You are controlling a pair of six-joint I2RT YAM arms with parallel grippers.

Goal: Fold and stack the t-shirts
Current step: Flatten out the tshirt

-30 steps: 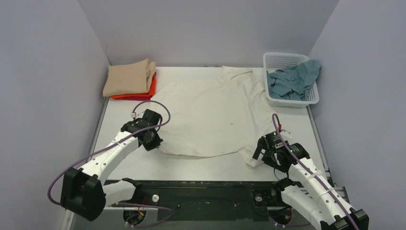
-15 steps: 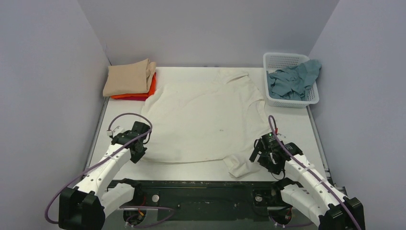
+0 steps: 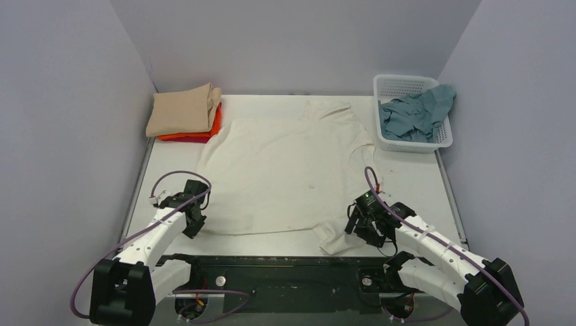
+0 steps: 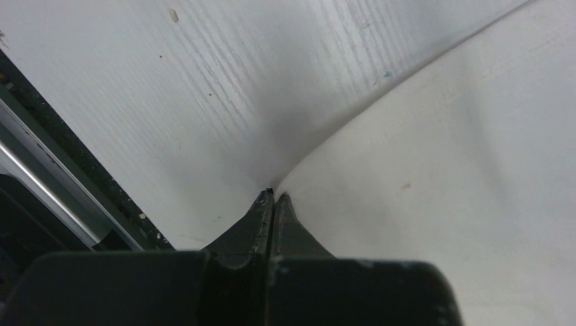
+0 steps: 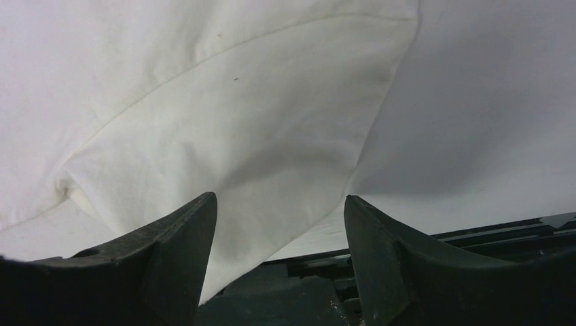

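At the far left corner a folded tan t-shirt [image 3: 180, 112] lies on the orange and red t-shirts [image 3: 204, 136], so that stack looks done. The left tool [image 3: 193, 219] is pinched tight on the near-left hem corner of the cream-white t-shirt [image 3: 285, 170], which lies spread across the middle, unfolded. The right tool [image 3: 358, 227], jaws apart, straddles the shirt's near-right sleeve without clamping it. Far right, the teal-blue t-shirt [image 3: 414, 115] sits crumpled in the white basket [image 3: 401, 83], not yet begun. I judge the task past half, with two shirts left. The worktop [image 3: 414, 183] is white and faintly grained, closed in by plain pale grey-lilac walls [image 3: 292, 41].
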